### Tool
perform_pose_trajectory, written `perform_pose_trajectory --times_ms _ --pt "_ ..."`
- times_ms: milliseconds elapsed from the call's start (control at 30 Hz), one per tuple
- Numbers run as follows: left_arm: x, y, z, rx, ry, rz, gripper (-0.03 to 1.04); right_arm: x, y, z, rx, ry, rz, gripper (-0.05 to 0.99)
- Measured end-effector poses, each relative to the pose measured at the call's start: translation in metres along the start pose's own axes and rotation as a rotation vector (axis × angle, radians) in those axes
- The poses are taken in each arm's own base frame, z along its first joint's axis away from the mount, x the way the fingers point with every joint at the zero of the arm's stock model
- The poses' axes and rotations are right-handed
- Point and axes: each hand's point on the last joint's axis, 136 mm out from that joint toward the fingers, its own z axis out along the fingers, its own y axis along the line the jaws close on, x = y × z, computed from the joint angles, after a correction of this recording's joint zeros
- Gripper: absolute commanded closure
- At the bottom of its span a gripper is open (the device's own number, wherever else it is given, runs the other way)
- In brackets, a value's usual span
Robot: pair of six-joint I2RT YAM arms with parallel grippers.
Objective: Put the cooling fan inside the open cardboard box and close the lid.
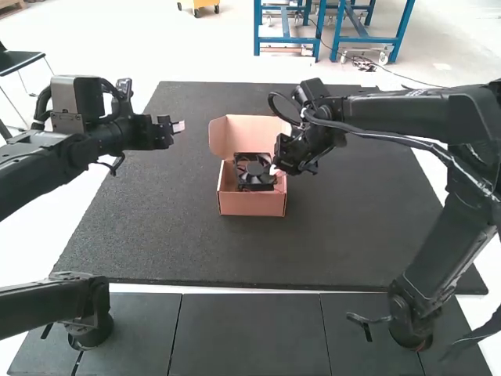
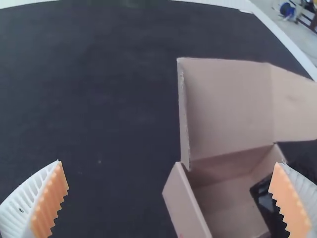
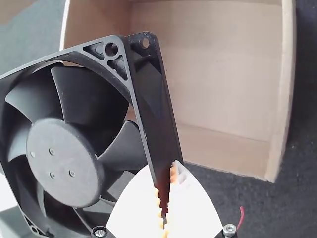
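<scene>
High view: we log cooling fan (image 1: 254,171) gripped by right jaws at cardboard box (image 1: 250,203) mouth; left jaws open, nine o'clock.

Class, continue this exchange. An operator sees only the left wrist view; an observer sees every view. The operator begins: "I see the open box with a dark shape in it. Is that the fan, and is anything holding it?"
Observer: Yes, it is the cooling fan. The right gripper is shut on one edge of its frame.
Operator: How far in is it?
Observer: In the high view it lies at the open top of the cardboard box, near the middle of its width. I cannot tell how deep.
Operator: Where is my gripper?
Observer: The left gripper hangs open to the left of the box, apart from the upright lid.
</scene>
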Motion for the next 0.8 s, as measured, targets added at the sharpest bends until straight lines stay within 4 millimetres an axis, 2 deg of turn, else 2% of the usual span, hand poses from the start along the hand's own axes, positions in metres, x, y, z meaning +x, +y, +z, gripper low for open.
perform_pose_trajectory --times_ms 133,533,800 --pt "-0.002 -0.001 -0.002 0.001 -0.009 0.003 0.05 0.002 0.007 0.008 -0.003 0.016 0.003 0.96" --pt "0.002 -0.001 -0.002 0.001 0.006 -0.002 0.05 -0.009 0.006 0.022 0.016 0.014 0.037 0.96" --pt "0.031 -0.006 -0.003 0.031 0.095 -0.019 0.05 -0.021 0.000 0.026 0.029 -0.004 0.057 0.96"
